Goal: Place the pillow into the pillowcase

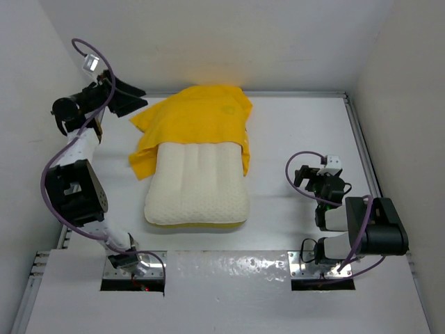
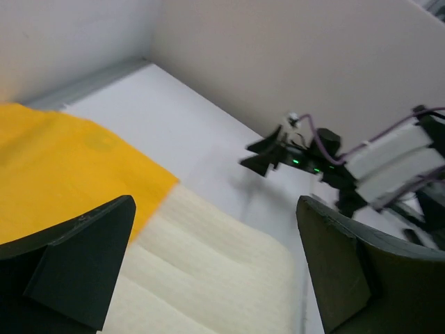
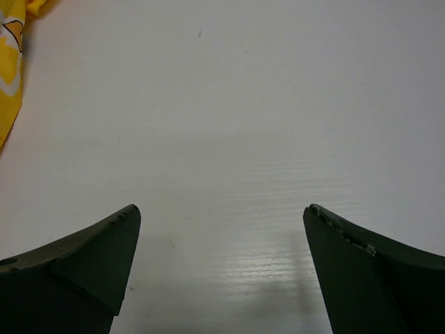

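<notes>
The cream-white quilted pillow (image 1: 198,188) lies in the middle of the table, its far end tucked under the bright yellow pillowcase (image 1: 195,118). The pillowcase covers roughly the far third and hangs down the pillow's right side. My left gripper (image 1: 132,97) is open and empty, raised at the far left beside the pillowcase's left corner. In the left wrist view the pillow (image 2: 208,271) and pillowcase (image 2: 62,167) lie below my open left gripper (image 2: 215,209). My right gripper (image 1: 300,174) is open and empty, low over the table right of the pillow. The right wrist view shows a pillowcase edge (image 3: 8,62) at far left.
White walls enclose the table on the left, back and right. A metal rail (image 1: 361,146) runs along the right edge. The right arm (image 2: 327,156) shows across the table in the left wrist view. Bare white table (image 3: 229,118) lies under my right gripper (image 3: 221,212).
</notes>
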